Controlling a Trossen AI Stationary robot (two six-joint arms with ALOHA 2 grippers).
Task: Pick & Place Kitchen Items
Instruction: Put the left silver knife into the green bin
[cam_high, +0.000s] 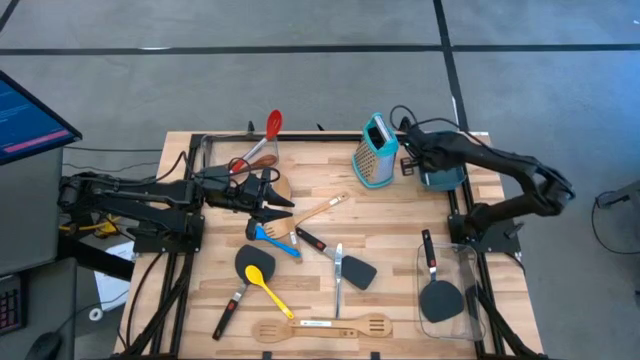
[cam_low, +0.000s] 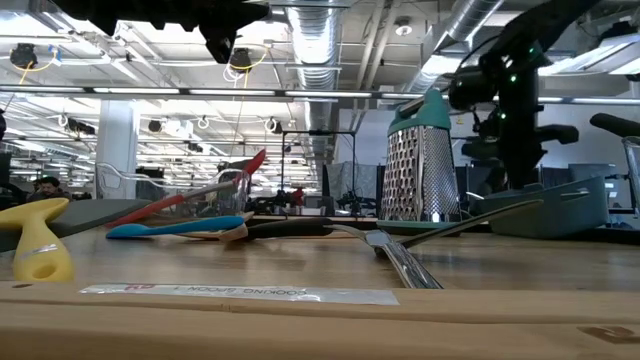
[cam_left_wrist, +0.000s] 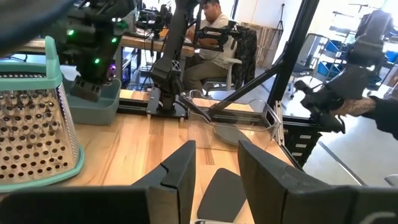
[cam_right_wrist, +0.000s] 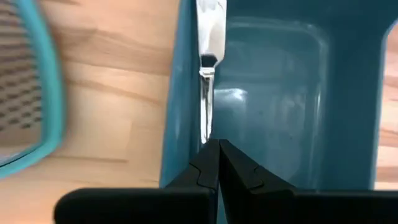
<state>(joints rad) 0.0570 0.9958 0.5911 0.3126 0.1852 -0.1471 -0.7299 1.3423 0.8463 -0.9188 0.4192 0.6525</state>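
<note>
The right gripper (cam_right_wrist: 213, 163) hangs over the teal bin (cam_high: 443, 179) at the upper right of the overhead picture, its fingers shut on nothing, a metal knife (cam_right_wrist: 209, 62) lying in the bin below. In the right wrist picture the knife lies just left of the closed fingertips, along the bin's inner wall. A piece of cutlery like this is probably light, stiff and slick, so a grip at the very end may let it swing or slip; a hold nearer the middle of the handle would be steadier.

The left gripper (cam_left_wrist: 214, 171) sits left of centre in the overhead picture, above the blue spoon (cam_high: 274, 237). Its fingers stand apart with nothing between them, and a black spatula (cam_left_wrist: 217, 193) lies on the table (cam_high: 400, 300) just ahead.

The other utensils are spread across the middle of the table: the yellow spoon (cam_high: 268, 287) and the wooden slotted spatula (cam_high: 322, 326) low in the frame, the grater (cam_high: 376, 151) upright just left of the bin. The grater looks bulkier and rigid, best taken by its top handle. The long wooden and plastic pieces look light and are best gripped across the handle.
</note>
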